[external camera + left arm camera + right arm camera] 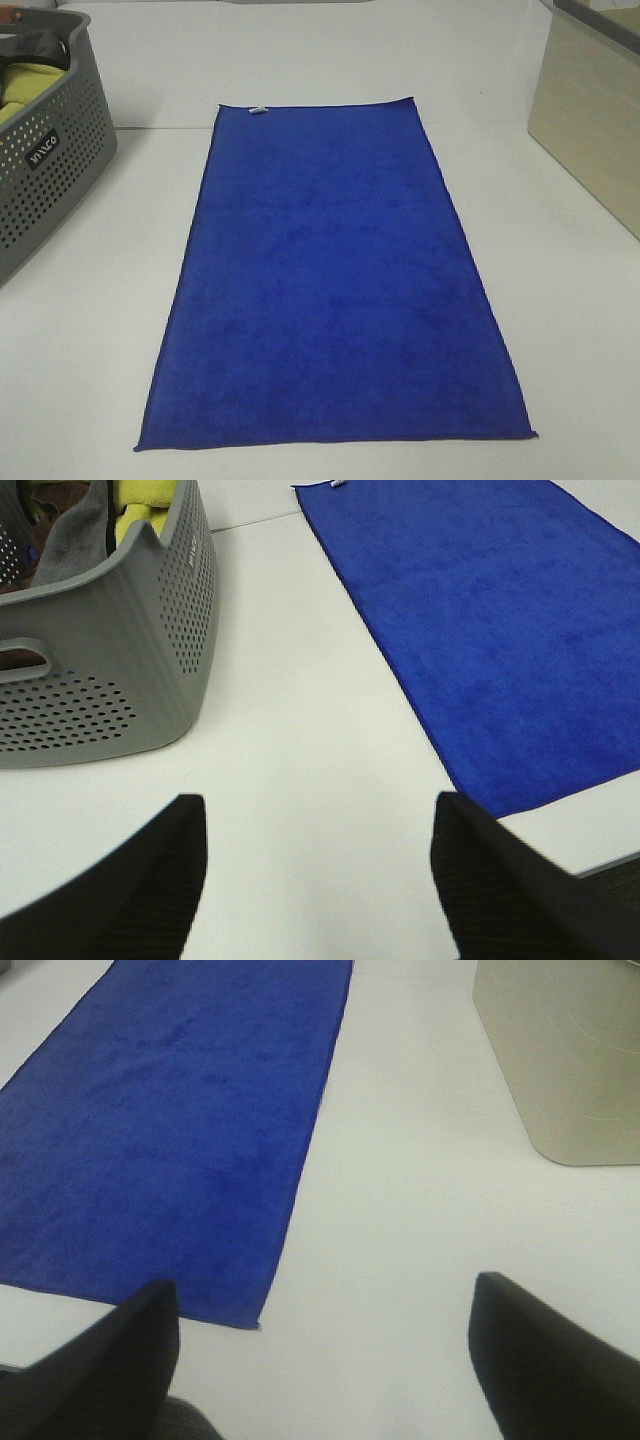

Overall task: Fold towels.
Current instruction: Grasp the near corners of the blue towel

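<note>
A royal-blue towel (330, 280) lies spread flat and unfolded on the white table, its long side running from the front edge to the back, with a tiny white tag (257, 110) on its far short edge. Neither arm shows in the exterior high view. The left wrist view has my left gripper (318, 865) open over bare table, with the towel (490, 630) off to one side and untouched. My right gripper (325, 1350) is also open above bare table, just beside the towel's near corner (258, 1324). Nothing is between either pair of fingers.
A grey perforated basket (45, 150) stands at the left edge, holding a yellow-green cloth (150, 500) and a grey one. A beige bin (590, 110) stands at the back right. The table's front edge (610, 865) is close to the towel's near end.
</note>
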Controlling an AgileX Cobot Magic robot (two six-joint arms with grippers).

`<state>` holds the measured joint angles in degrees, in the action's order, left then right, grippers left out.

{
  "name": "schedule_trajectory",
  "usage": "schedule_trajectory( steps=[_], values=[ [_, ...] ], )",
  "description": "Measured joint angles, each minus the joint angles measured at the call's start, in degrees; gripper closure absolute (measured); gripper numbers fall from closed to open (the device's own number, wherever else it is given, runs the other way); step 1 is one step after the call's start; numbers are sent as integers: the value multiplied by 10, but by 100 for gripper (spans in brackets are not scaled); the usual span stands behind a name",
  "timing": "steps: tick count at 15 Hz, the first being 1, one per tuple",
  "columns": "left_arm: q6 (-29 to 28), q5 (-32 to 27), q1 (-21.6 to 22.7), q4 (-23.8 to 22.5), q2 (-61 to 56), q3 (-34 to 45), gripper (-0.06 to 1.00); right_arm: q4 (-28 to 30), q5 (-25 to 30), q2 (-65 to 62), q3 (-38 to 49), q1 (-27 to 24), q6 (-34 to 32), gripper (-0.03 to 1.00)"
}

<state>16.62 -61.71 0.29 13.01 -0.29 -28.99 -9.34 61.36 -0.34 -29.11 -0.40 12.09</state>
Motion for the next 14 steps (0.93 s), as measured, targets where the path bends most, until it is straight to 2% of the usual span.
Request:
schedule_trajectory(
  steps=[14],
  values=[
    [0, 0, 0, 0, 0, 0, 32, 0, 0, 0, 0, 0, 0, 21]
  ],
)
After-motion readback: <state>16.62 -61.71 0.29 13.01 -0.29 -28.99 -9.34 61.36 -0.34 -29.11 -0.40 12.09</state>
